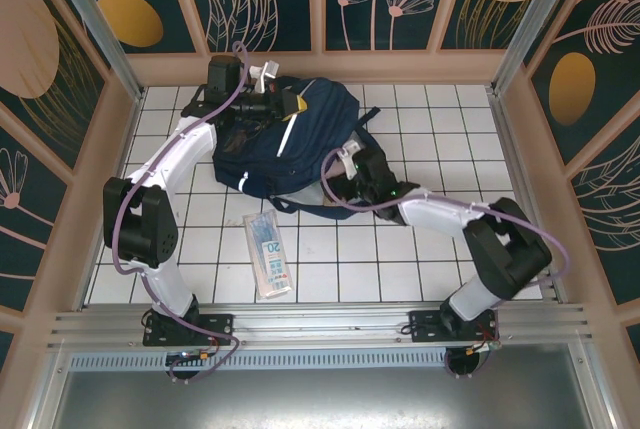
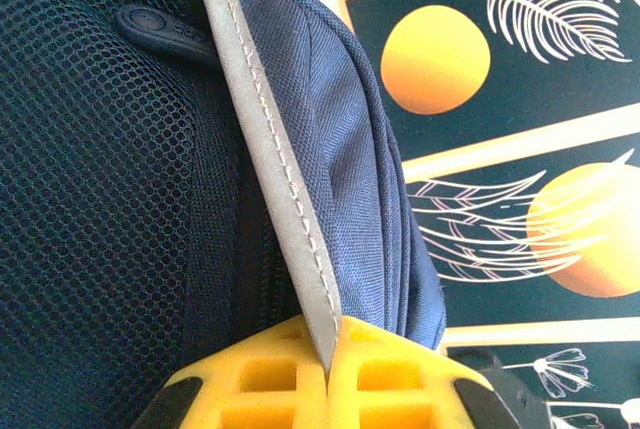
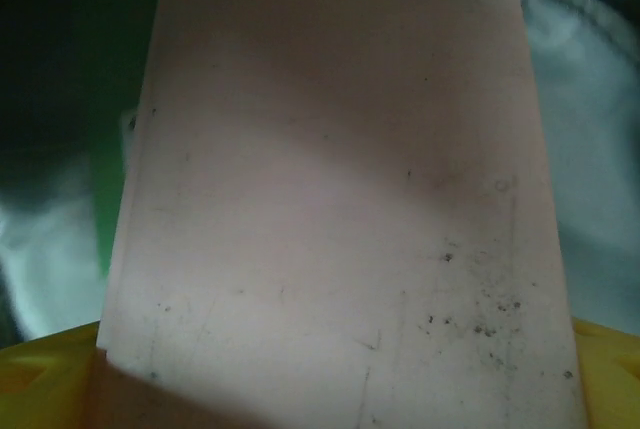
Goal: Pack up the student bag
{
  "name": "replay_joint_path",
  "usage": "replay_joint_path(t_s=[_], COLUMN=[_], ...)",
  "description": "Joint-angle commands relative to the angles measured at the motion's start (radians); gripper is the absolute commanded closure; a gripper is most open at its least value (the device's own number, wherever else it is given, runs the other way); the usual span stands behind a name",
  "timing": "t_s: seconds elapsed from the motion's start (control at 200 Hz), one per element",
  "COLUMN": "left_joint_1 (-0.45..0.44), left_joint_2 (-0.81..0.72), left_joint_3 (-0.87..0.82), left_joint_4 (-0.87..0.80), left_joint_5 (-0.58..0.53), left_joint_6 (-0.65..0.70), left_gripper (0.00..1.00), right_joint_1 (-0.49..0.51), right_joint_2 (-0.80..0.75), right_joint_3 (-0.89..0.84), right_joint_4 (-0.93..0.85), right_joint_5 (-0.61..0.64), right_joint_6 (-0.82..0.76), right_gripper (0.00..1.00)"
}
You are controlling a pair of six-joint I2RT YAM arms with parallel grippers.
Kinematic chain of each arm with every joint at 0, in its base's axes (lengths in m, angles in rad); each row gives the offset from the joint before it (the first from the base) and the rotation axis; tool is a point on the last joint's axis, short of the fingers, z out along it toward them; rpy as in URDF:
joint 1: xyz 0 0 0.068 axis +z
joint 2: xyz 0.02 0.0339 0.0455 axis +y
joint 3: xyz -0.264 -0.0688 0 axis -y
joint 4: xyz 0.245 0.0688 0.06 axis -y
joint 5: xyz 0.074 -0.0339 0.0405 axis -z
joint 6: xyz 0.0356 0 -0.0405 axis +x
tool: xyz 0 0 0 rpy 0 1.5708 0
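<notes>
Item: student bag (image 1: 285, 144), far centre of the surface. Your left claw (image 2: 330, 374) is pinched on its pale stripe (image 2: 270, 179). Your right claw (image 1: 345, 167) grips a pale board (image 3: 330, 199) at the bag's near side. Step: apparently loading. Next: probably seat the board deeper, then let go.

Table (image 1: 450, 149): white square tiles, two items lying on it.
Student bag (image 1: 290, 144) lies flat on the far-centre tiles, spread between the two sets of fingers, with the left gripper (image 1: 287, 105) at its far edge and the right gripper (image 1: 347, 162) at its right side. Clear flat packet (image 1: 268, 254), "20" on its label, lies nearer than the right fingers and to their left, well apart from them.
</notes>
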Motion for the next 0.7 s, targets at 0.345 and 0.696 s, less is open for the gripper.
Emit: replay_joint_path(t_s=[0.345,0.696], left_joint_1=[0.008,0.011], left_joint_2=[0.039,0.107], left_joint_3=[0.14,0.226], left_joint_4=[0.089,0.148], left_joint_5=[0.085,0.111], left_joint_6=[0.019,-0.06], left_gripper=[1.0,1.0], right_joint_1=[-0.216,-0.147], right_joint_2=[0.126,0.326], right_joint_3=[0.156,0.282], right_joint_4=[0.117,0.303], right_joint_5=[-0.499,-0.422], right_joint_6=[-0.584,-0.423], right_gripper=[0.23,0.25])
